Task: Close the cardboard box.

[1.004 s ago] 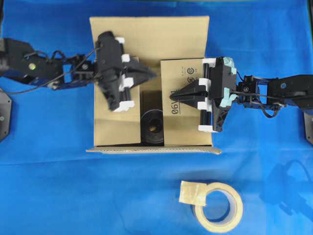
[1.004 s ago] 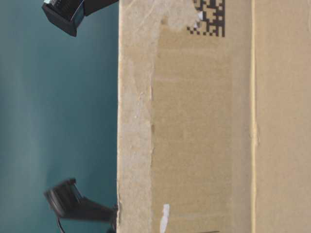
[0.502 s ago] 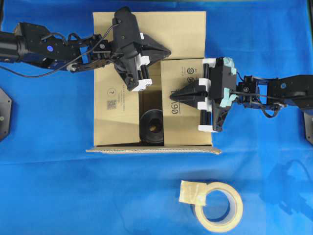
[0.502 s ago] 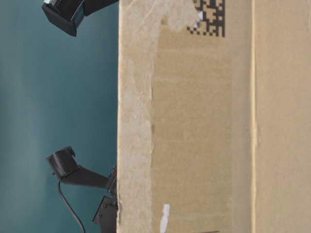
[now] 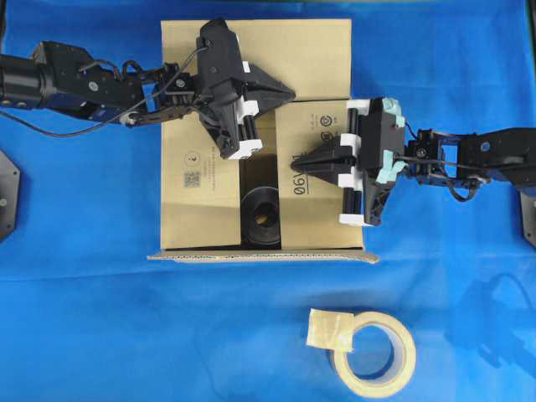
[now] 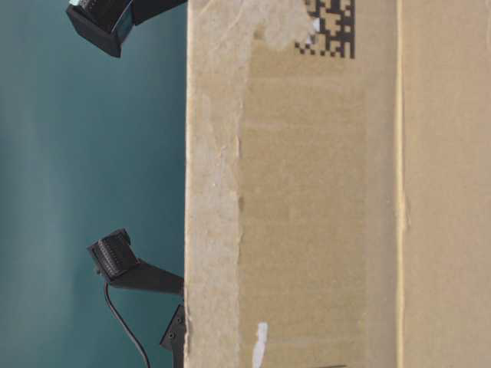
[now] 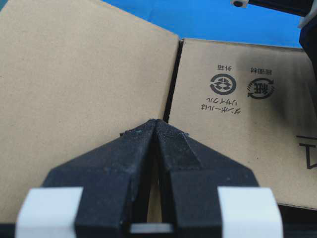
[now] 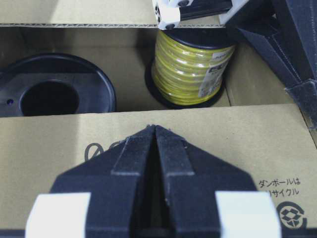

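The cardboard box lies open-topped on the blue cloth; its side fills the table-level view. The left flap and the right flap are folded inward, with a gap between them. The far flap lies at the top. My left gripper is shut and empty, its tip at the far flap's free edge; in the left wrist view it sits where that flap meets the right flap. My right gripper is shut and empty, resting on the right flap.
Inside the box are a black spool and a yellow wire spool. The near flap sticks out at the front edge. A beige tape roll lies on the cloth in front of the box.
My left gripper has left the left flap and moved up and right to the far flap's edge. The far flap now looks slightly narrower. The right gripper has not moved.
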Controlling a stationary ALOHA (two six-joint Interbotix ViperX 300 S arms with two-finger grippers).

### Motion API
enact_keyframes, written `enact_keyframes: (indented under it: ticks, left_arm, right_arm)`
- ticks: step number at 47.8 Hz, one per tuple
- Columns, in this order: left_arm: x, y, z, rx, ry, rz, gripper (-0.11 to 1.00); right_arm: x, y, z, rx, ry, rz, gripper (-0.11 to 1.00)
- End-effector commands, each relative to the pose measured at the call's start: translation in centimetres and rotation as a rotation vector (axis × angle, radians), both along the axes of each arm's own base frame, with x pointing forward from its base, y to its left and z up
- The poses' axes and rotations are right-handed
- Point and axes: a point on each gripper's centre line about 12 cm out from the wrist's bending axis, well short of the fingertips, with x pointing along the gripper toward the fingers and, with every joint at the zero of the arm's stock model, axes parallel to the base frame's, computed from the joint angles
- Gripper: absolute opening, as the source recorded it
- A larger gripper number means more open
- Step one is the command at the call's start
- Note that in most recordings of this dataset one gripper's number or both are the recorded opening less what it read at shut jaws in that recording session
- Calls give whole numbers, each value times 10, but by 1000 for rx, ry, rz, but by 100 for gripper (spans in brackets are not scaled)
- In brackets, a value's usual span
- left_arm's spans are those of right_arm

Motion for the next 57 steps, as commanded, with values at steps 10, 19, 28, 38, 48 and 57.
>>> enact_keyframes:
  ticks: [10, 19, 28, 38, 48, 57]
  left_arm:
    - [1, -1, 7, 3, -18, -1, 0]
    - [0, -1, 5, 2, -14, -1, 0]
    - [-1, -1, 4, 1, -9, -1, 0]
    - [-2, -1, 2, 0, -5, -1, 0]
    - [-3, -1, 1, -1, 0, -1, 0]
    - [-3, -2, 1, -1, -2, -1, 0]
  right_arm:
    - [0, 1, 33, 0, -79, 1, 0]
    - [-14, 6, 70, 1, -148, 16, 0]
    - [-34, 29, 105, 6, -230, 86, 0]
    - [-55, 71, 123, 24, -324, 225, 0]
    - [-61, 115, 115, 38, -314, 368, 0]
    - [-52, 128, 87, 27, -239, 400, 0]
